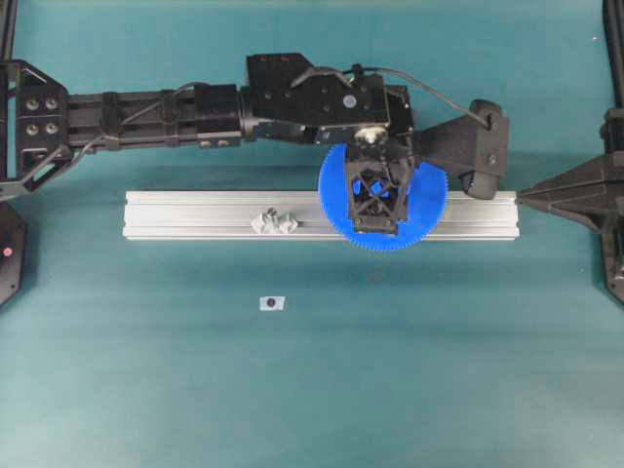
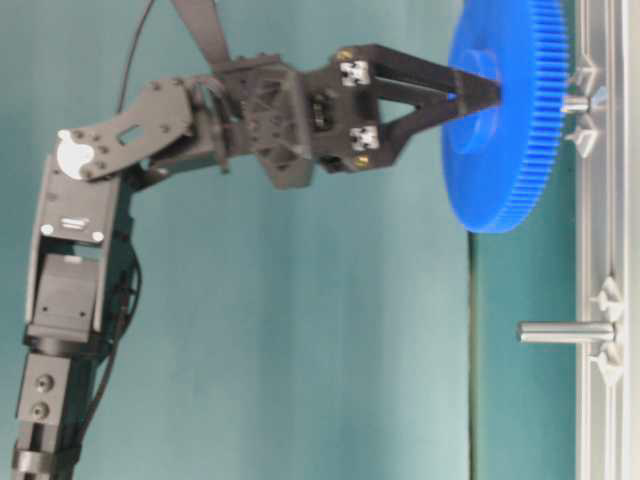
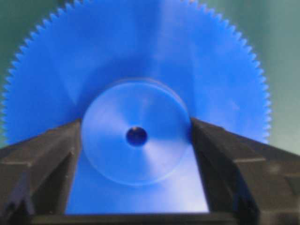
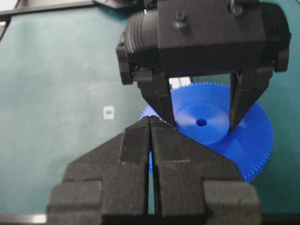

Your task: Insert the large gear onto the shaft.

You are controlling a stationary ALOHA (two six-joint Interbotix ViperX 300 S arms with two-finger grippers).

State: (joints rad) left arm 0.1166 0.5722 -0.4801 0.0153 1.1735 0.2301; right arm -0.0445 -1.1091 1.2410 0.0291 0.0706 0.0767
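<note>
Nearest the lens in the left wrist view, the large gear [image 3: 136, 93] fills the frame, its raised hub clamped between the two fingers of the left gripper [image 3: 136, 140]. Overhead, the gear hangs over the right part of the aluminium rail [image 1: 195, 214]. At table level its underside sits on or just above the shaft on the rail; contact cannot be confirmed. Another shaft [image 2: 565, 332] stands bare, well apart along the rail. The right gripper [image 4: 150, 136] rests beyond the rail's end, fingers pressed together, empty. A small tag [image 1: 271, 303] lies on the green mat [image 1: 439, 370].
</note>
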